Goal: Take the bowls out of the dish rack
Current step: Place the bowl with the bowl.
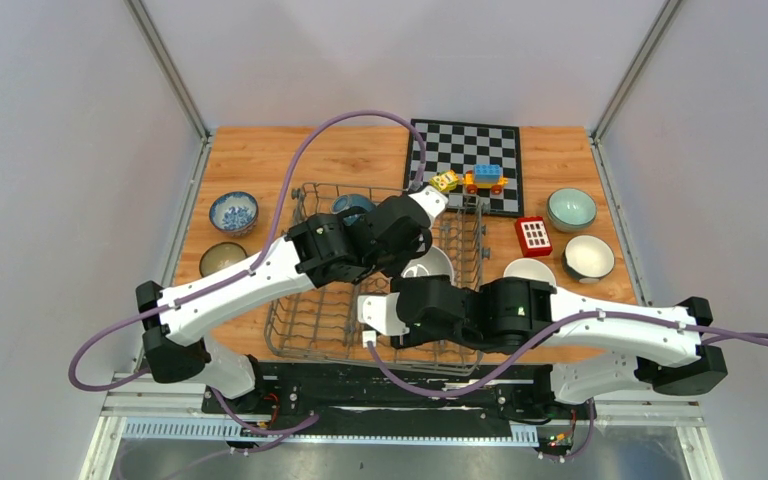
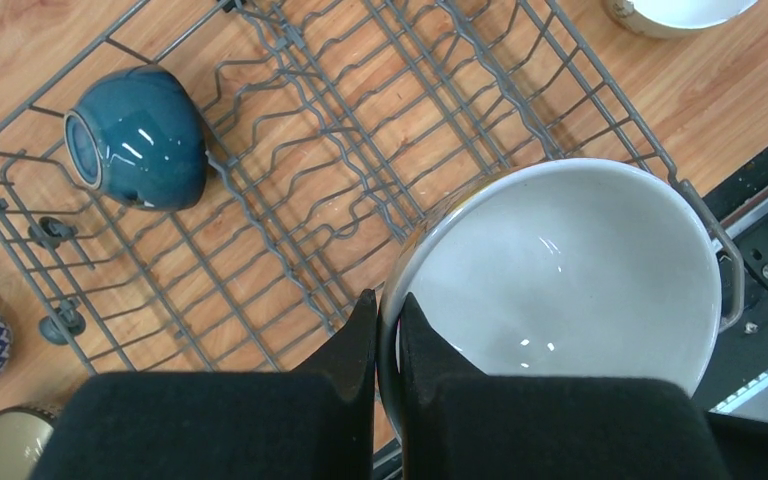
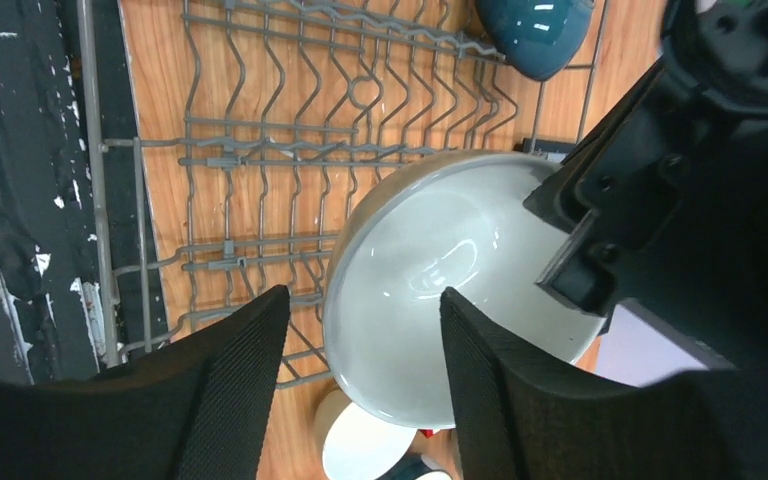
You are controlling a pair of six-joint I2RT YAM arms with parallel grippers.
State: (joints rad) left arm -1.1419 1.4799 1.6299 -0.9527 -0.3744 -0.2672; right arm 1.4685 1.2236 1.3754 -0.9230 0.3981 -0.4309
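My left gripper [image 2: 388, 305] is shut on the rim of a bowl [image 2: 570, 270] that is white inside, one finger inside the rim and one outside. The bowl hangs over the right part of the grey wire dish rack [image 2: 310, 150]. From the other side, my right gripper [image 3: 363, 293] is open. Its fingers straddle the same bowl [image 3: 430, 300] without closing on it. A dark teal bowl [image 2: 140, 135] lies on its side at the rack's far left corner [image 1: 352, 206].
On the table to the left stand a blue-and-white bowl [image 1: 233, 212] and a brownish bowl [image 1: 222, 259]. On the right stand a celadon bowl [image 1: 571, 208], a dark bowl [image 1: 588, 257] and a white one [image 1: 530, 270]. A chessboard [image 1: 465, 150] with toy blocks [image 1: 485, 178] lies behind, with a red block [image 1: 533, 235] nearby.
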